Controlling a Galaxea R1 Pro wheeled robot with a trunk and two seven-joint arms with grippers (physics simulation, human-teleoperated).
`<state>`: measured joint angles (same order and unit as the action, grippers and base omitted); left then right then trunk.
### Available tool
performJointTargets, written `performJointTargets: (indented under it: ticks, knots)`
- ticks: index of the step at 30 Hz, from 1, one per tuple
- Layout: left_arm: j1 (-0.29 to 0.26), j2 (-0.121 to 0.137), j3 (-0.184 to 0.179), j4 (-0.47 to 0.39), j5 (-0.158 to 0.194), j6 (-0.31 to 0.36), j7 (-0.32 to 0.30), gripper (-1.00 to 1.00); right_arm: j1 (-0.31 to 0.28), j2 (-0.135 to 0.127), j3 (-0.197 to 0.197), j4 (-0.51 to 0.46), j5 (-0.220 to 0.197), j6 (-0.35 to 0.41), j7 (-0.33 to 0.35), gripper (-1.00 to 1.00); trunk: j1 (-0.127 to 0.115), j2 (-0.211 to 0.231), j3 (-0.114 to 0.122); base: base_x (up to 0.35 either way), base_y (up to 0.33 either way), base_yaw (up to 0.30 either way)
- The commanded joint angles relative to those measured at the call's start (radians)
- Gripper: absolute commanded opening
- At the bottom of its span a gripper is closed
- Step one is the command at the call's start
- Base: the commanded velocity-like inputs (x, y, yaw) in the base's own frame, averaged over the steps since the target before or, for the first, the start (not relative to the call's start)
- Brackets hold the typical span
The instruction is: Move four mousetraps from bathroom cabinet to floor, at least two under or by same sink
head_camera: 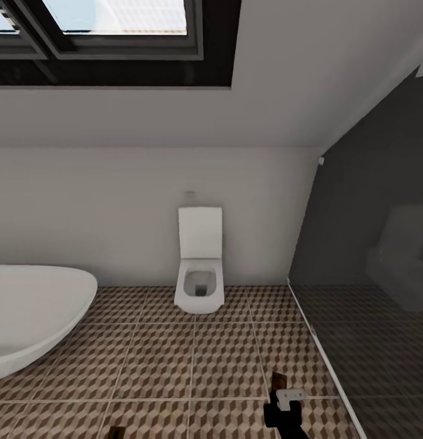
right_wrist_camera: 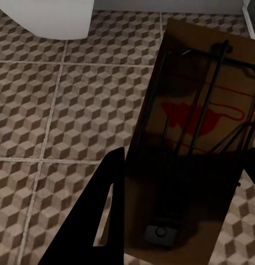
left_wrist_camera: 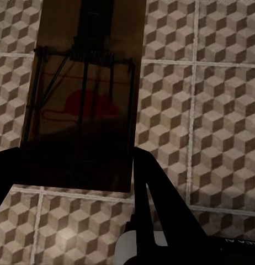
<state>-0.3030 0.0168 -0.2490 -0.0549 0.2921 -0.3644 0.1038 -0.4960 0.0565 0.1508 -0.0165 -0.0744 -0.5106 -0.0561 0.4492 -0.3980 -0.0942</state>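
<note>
Now, mousetrap [left_wrist_camera: 83,105] in left hand [left_wrist_camera: 67,182]

Cube-patterned tiled floor [head_camera: 193,360], white wall-hung toilet [head_camera: 200,268], rounded white bathtub [head_camera: 34,311], dark-framed skylight [head_camera: 113,36], dark glass partition [head_camera: 370,244]

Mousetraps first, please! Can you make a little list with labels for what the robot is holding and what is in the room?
left gripper: shut on a mousetrap, held above the floor
right gripper: shut on a second mousetrap
floor: cube-pattern tiles
toilet: white, against the far wall, lid up
bathtub: white, rounded, at the head view's left
window: dark-framed, overhead
</note>
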Motion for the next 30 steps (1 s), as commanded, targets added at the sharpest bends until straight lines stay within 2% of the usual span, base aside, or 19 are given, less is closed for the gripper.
performJointTargets:
  ticks: [1, 26, 28, 30]
  knots:
    - [-0.001, 0.0, -0.009, 0.0, 0.004, -0.002, 0.005, -1.0, -0.001, 0.0, 0.009, 0.001, -0.01, -0.003, 0.001, -1.0, 0.001, -0.002, -0.002, 0.132, 0.0, 0.0]
    - [-0.001, -0.001, -0.009, 0.0, 0.001, -0.002, 0.005, -1.0, 0.004, -0.006, 0.009, 0.001, -0.009, -0.005, 0.003, -1.0, 0.001, -0.002, -0.001, 0.022, 0.0, -0.009]
    - [-0.001, -0.001, -0.002, -0.015, 0.001, 0.022, 0.009, -1.0, 0.004, 0.0, 0.009, 0.0, -0.009, -0.005, 0.004, -1.0, 0.001, -0.002, -0.001, 0.0, 0.0, 0.0]
    - [-0.001, 0.003, -0.002, -0.044, 0.0, 0.092, 0.01, -1.0, 0.004, 0.001, 0.009, -0.002, -0.007, 0.006, 0.0, -1.0, 0.001, -0.002, -0.001, 0.0, 0.0, 0.0]
